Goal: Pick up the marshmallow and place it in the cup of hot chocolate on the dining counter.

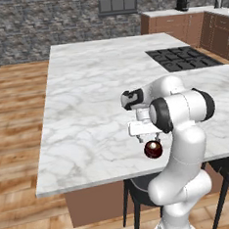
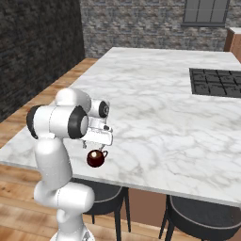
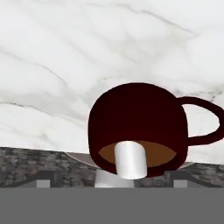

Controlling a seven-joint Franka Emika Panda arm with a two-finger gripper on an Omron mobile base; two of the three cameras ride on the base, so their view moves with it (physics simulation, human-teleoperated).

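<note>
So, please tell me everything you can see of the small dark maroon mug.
The small round dark maroon mug looks glossy, with a little loop handle on one side. It stands upright near the front edge of the white grey-veined marble counter, directly below the gripper. Brown drink fills it, and a small white marshmallow is at its mouth.

base views flank arm, share counter (image 1: 87, 114)

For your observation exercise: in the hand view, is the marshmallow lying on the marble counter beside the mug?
No, the marshmallow sits over the mug's brown drink.
</note>
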